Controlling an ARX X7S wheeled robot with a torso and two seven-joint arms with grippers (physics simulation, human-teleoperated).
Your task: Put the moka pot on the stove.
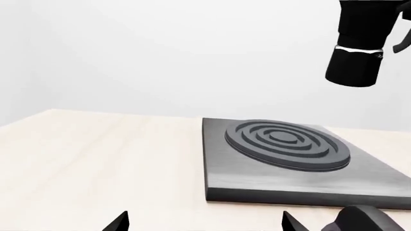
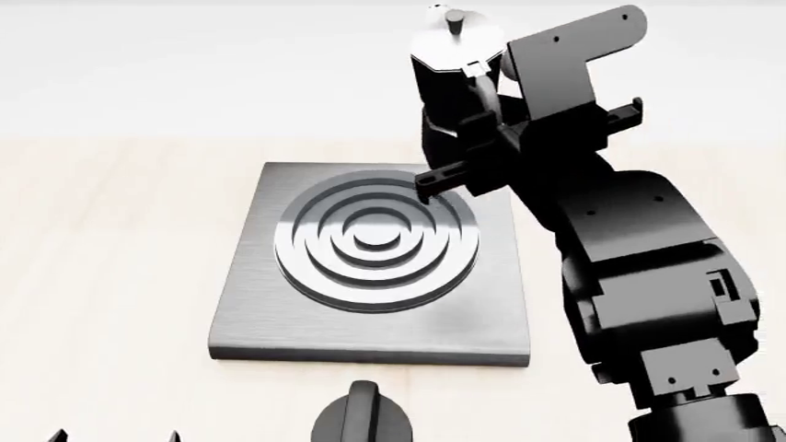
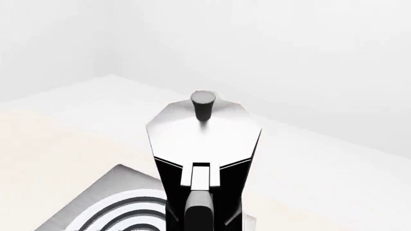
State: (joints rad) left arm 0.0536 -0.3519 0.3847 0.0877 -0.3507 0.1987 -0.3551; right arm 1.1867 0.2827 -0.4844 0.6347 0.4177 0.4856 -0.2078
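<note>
Nearest the head camera, at the front table edge: squat black knob (image 2: 357,416) with a ridge, just in front of the stove (image 2: 246,304).

Far left, low in head view: two small dark tips, probably the left gripper (image 1: 204,222) fingertips. Left wrist view shows the tips apart with nothing between them; claw stands open, idle, low over the table (image 2: 98,276).

Centre: stove lies flat on the pale wood, square brushed dark-grey plate, raised ring burner (image 2: 374,241) bare.

Right of centre: moka pot (image 2: 450,64) is airborne, upright, above the stove's far right part. Left wrist view confirms clear air under its base. Right gripper (image 2: 473,152) is clamped on the pot around its handle side; the jaws' exact contact is hidden behind the arm, so the grip point is a hedge.

Handling, judged: rigid faceted metal, likely moderately heavy for its size, top-heavy and tall, smooth faces may slip. The narrow waist or the handle root looks the safest hold. Narrow base should sit stable only if set flat on the rings.

Writing: no brand, label or text readable on anything.
</note>
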